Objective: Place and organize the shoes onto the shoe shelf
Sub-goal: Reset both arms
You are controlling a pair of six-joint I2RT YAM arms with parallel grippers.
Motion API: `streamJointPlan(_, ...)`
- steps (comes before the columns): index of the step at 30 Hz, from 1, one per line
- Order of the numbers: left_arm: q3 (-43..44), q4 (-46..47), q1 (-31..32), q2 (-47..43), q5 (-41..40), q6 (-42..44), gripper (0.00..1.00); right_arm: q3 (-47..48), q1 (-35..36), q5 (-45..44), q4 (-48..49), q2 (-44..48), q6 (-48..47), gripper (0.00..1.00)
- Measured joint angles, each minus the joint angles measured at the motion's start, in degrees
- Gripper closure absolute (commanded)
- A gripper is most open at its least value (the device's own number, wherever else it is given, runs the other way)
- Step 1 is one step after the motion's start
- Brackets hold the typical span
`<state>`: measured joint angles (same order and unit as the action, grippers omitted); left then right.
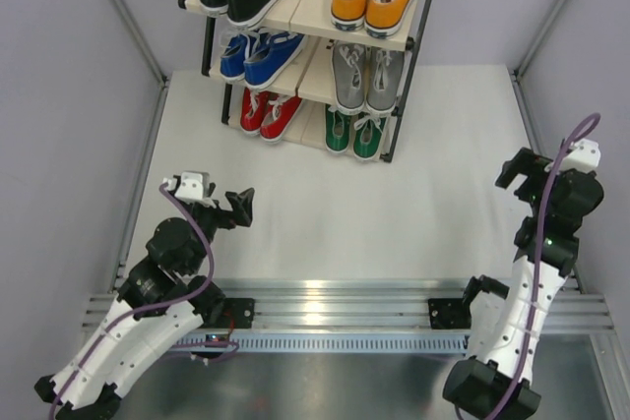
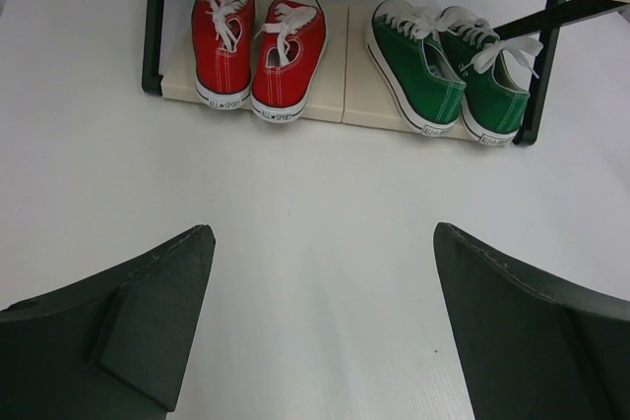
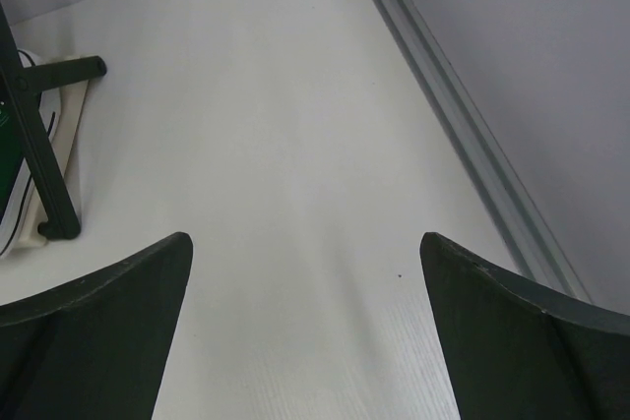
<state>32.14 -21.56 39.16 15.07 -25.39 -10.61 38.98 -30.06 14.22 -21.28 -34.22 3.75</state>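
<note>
Left claw [image 2: 320, 327] and right claw [image 3: 305, 331] both gape wide, empty. Shoes [image 2: 287, 51] lie front-to-back on the shelf [image 2: 337, 76], heels toward the claws, seemingly on every tier, well ahead of both.

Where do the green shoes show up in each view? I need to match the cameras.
Top external: green shoes on the bottom tier of the shelf, right side.
Left wrist: upper right, beside the red pair.
Right wrist: only a green sliver at the left edge.
Shared landmark: the front right leg, next to the green shoes.
</note>
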Motion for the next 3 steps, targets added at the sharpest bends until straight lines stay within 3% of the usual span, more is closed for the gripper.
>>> streamJointPlan(3, 0.00, 0.00, 0.00, 0.00, 0.00, 0.00, 0.02, 0.00, -0.42, 0.31, 0.00, 0.09, 0.31, 0.00)
